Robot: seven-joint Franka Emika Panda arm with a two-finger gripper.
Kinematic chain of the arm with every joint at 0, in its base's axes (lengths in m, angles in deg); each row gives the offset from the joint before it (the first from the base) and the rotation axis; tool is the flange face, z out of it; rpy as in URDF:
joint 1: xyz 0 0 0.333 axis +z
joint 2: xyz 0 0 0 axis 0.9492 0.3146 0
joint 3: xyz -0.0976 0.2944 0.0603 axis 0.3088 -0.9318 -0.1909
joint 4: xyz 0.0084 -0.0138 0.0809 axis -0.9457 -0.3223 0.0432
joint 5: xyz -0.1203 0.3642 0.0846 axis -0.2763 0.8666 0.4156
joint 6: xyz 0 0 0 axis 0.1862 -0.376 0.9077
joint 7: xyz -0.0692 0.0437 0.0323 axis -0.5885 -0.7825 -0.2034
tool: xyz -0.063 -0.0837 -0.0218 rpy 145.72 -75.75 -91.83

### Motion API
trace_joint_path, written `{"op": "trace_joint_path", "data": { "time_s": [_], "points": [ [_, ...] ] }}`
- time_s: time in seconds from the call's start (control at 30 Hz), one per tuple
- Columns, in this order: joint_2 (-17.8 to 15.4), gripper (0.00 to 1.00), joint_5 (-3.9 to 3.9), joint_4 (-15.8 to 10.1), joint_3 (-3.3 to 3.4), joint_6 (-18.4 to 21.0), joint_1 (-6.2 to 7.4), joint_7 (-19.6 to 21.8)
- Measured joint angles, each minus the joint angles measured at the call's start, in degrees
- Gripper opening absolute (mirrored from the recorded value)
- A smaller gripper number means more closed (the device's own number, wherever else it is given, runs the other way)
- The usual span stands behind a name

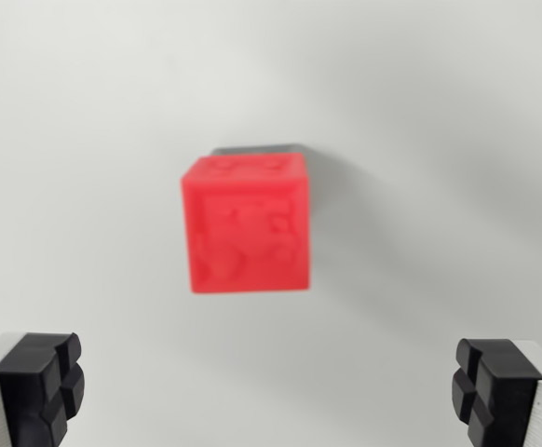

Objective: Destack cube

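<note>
A red cube point(246, 223) fills the middle of the wrist view, blurred, seen from above on a white surface. A thin dark grey edge point(257, 149) peeks out behind its top side; it looks like part of another cube underneath, mostly hidden. My gripper point(266, 391) is open wide, its two black fingertips point(40, 382) at the bottom corners of the view, well apart from the cube and nearer to the camera than it. Nothing lies between the fingers.
The white surface point(457, 140) surrounds the cube on all sides, with only the dark grey edge behind its top side and a soft shadow to the cube's right.
</note>
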Motion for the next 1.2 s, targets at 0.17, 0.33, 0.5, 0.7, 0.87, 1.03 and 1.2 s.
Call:
{"op": "trace_joint_path", "data": {
  "time_s": [0.17,0.33,0.5,0.7,0.87,1.03,1.2],
  "points": [
    [1.0,1.0,-0.42,-1.1,-0.42,-2.2,0.65,-0.8],
    [3.7,1.0,-0.86,-1.3,-0.24,-4.9,0.65,-0.8],
    [6.3,1.0,-1.28,-1.8,-0.07,-7.9,0.68,-0.7],
    [9.1,1.0,-1.85,-1.9,0.07,-10.8,0.75,-0.3],
    [11.3,1.0,-2.24,-1.9,0.25,-12.9,0.83,-0.1],
    [13.2,1.0,-2.63,-1.8,0.52,-14.8,1.05,0.2],
    [14.7,1.0,-2.87,-1.7,0.79,-16.2,1.27,0.3]
  ]
}}
